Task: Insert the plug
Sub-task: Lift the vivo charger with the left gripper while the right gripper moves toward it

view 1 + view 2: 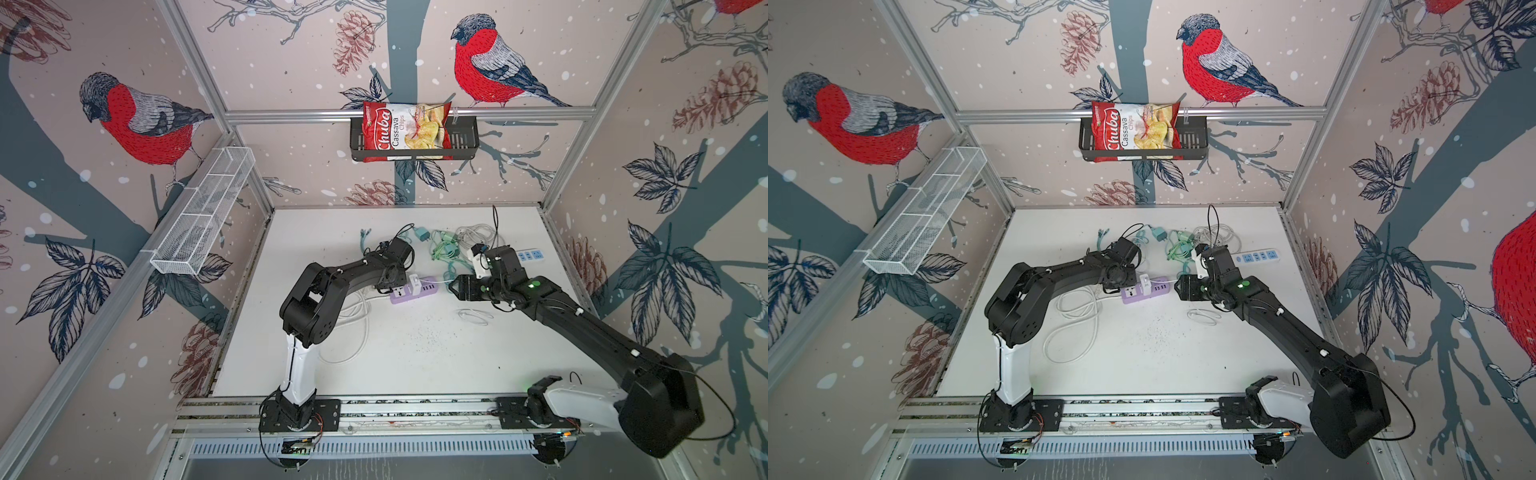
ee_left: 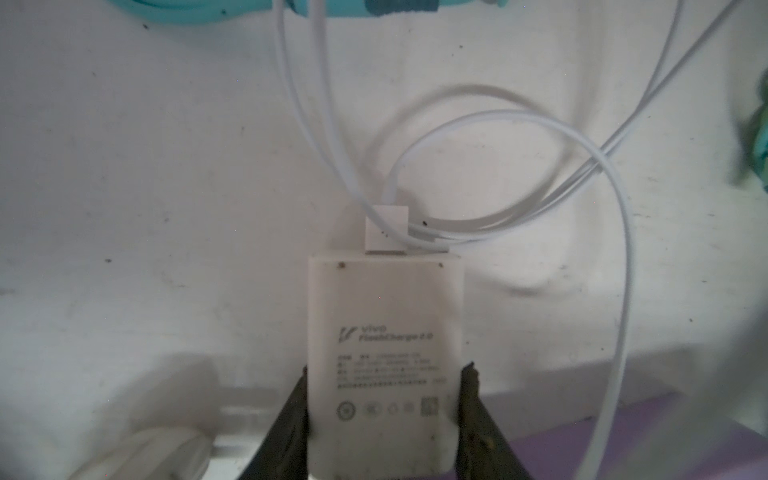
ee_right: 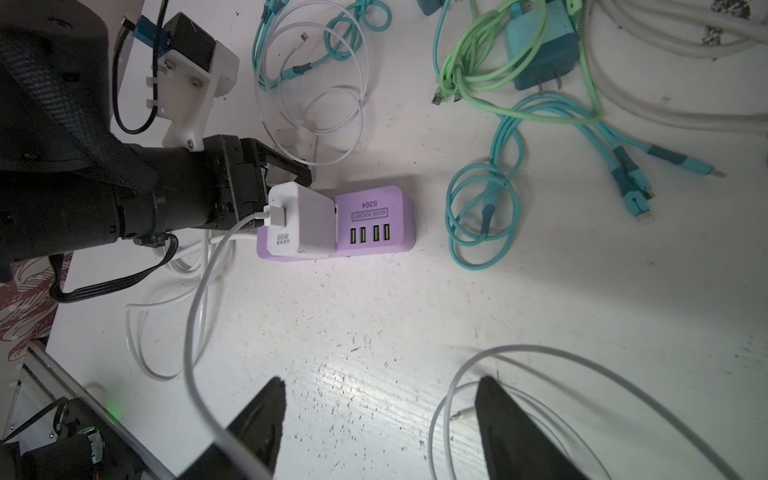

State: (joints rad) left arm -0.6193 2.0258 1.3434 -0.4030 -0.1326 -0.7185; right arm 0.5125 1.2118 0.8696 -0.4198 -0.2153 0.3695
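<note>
White table (image 1: pixel 415 365); purple strip (image 1: pixel 429 289); cables (image 3: pixel 455 79)

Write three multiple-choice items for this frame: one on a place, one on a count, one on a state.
1. The white charger sits: A in the wall basket; B on the purple power strip; C loose among the green cables.
2. USB ports on the strip: A two; B six; C four.
3. The right gripper is: A open, empty; B shut on a cable; C shut on the charger.
Answers: B, it stands on the strip's middle; C, four green slots in a row; A, its fingers stand apart, gripping nothing.
</note>
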